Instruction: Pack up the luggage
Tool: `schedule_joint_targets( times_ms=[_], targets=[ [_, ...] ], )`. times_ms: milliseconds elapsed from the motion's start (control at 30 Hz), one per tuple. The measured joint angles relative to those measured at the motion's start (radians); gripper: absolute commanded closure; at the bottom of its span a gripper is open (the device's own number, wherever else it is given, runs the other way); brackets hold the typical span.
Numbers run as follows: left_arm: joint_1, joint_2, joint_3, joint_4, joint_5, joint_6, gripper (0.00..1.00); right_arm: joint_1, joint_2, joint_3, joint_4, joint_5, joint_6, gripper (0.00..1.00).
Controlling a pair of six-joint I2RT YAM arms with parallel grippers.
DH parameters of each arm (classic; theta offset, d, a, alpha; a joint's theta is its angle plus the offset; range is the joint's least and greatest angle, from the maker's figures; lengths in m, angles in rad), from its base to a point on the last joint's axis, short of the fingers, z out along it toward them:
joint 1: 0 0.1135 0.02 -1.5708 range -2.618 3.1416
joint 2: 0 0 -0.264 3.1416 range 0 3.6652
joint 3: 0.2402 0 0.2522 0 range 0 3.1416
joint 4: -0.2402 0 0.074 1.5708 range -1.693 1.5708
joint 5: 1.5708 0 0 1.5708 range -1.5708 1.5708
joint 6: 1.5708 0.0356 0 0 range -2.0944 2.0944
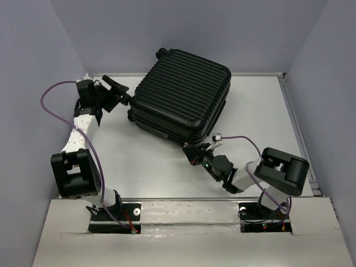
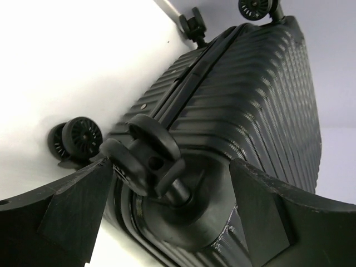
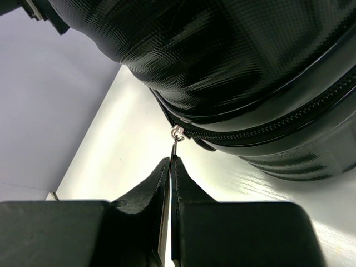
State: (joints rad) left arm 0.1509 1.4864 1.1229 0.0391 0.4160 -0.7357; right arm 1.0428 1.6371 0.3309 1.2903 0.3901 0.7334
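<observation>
The luggage point(image 1: 181, 97) is a black ribbed hard-shell suitcase lying flat and closed, turned at an angle on the white table. My left gripper point(image 1: 123, 95) is open at its left corner. In the left wrist view its fingers point(image 2: 72, 217) straddle a double caster wheel point(image 2: 147, 158) without touching it. My right gripper point(image 1: 192, 153) is at the case's near corner. In the right wrist view that gripper point(image 3: 171, 161) is shut on the small metal zipper pull point(image 3: 176, 142), which hangs from the zipper line point(image 3: 267, 125) on the luggage point(image 3: 233, 67).
Grey walls enclose the table point(image 1: 150, 161) on three sides. Another caster wheel point(image 2: 78, 139) rests on the table by the left gripper, and one more caster wheel point(image 1: 161, 53) sticks out at the case's far corner. Purple cables run along both arms.
</observation>
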Motion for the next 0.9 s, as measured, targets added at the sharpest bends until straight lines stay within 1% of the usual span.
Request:
schedule_joint_targets(
  times_ms=[333,467,900],
  targets=[
    [0.000,0.087,0.005,0.094,0.048,-0.071,0.06,0.000,0.026,0.001,0.020,-0.007,0.004,0.93],
    [0.000,0.103,0.005,0.120,0.056,-0.102,0.10,0.000,0.026,0.001,0.021,-0.008,0.004,0.93],
    [0.001,0.130,-0.027,0.257,0.073,-0.204,0.30,0.000,0.041,0.008,0.030,-0.012,0.006,0.93]
  ],
)
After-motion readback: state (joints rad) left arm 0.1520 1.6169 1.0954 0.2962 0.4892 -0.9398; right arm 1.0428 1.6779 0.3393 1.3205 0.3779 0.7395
